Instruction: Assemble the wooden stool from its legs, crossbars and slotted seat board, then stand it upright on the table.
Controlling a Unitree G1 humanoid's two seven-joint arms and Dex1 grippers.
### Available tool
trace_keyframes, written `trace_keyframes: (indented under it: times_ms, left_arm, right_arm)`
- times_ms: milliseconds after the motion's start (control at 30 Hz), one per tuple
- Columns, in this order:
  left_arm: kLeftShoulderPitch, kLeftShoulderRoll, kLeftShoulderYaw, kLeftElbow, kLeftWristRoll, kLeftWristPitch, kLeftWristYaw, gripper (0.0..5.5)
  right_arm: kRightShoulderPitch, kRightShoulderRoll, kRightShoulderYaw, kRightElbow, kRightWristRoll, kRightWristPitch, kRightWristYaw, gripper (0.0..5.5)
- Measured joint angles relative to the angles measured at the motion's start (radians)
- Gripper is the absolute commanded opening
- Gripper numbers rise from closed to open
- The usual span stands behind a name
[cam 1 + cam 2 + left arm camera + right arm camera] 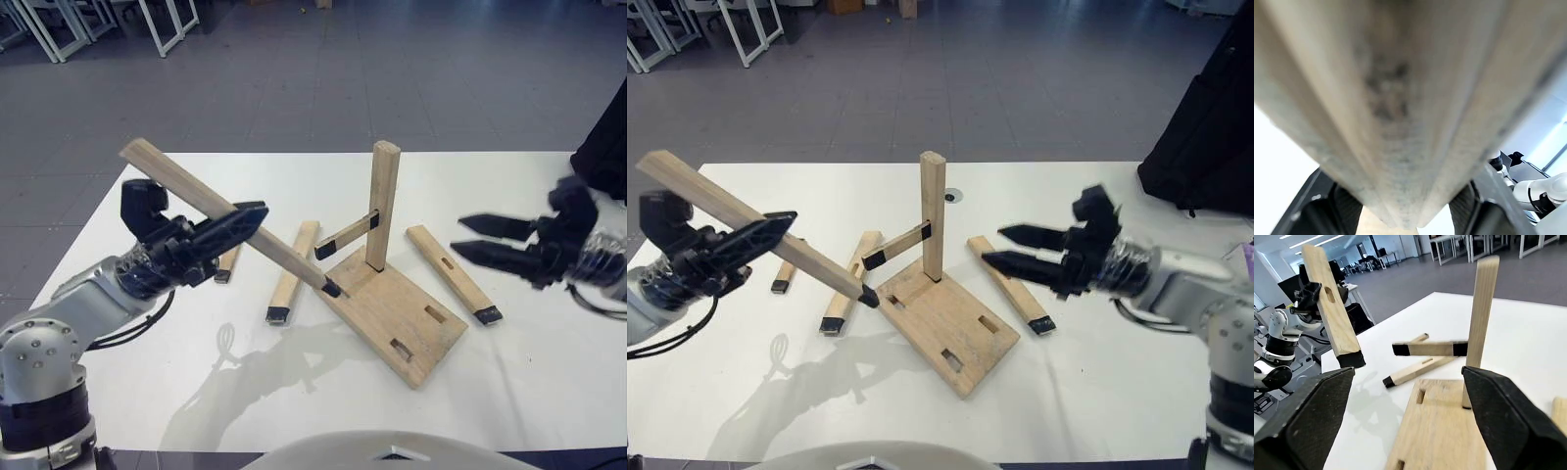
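The slotted seat board (392, 313) lies flat at the table's middle. One leg (383, 201) stands upright in its far slot, with a crossbar (348, 235) jutting from it toward the left. My left gripper (253, 217) is shut on another leg (186, 186), held tilted. That leg's black-tipped lower end (331, 288) hangs in the air, clear of the board. My right gripper (457, 236) hovers open over a leg (453, 272) lying to the right of the board. In the right wrist view both fingers (1308, 416) frame the board (1444, 431) and the upright leg (1481, 318).
A further leg (292, 271) and a short crossbar (227, 264) lie on the white table (176, 392) left of the board. A black bag (1205, 127) stands past the table's right edge. Bare table stretches along the front.
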Motion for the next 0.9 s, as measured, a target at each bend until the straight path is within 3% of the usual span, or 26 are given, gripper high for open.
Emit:
trace_keyframes:
  times_ms: [133,233,333,467,633,900]
  left_arm:
    - [0.06,-0.048,-0.04,-0.047,0.218,-0.113,-0.023,2.02]
    - [0.048,-0.139,-0.155,-0.033,0.407,-0.245,-0.057,2.02]
    - [0.045,-0.193,-0.289,0.009,0.573,-0.346,-0.135,2.02]
    - [0.052,-0.24,-0.411,0.114,0.773,-0.487,-0.222,2.02]
    - [0.014,-0.32,-0.438,0.268,0.882,-0.63,-0.233,2.02]
    - [-0.019,-0.274,-0.477,0.255,0.976,-0.655,-0.236,2.02]
  right_arm:
    - [0.161,0.029,0.228,-0.113,-0.224,-0.086,-0.005,4.01]
    - [0.18,0.024,0.383,-0.117,-0.423,-0.172,-0.002,4.01]
    - [0.179,0.025,0.466,-0.095,-0.541,-0.23,0.003,4.01]
    - [0.167,0.03,0.494,-0.08,-0.602,-0.255,0.025,4.01]
    - [0.147,0.033,0.508,-0.068,-0.637,-0.264,0.056,4.01]
    - [0.149,0.035,0.511,-0.06,-0.67,-0.275,0.073,4.01]
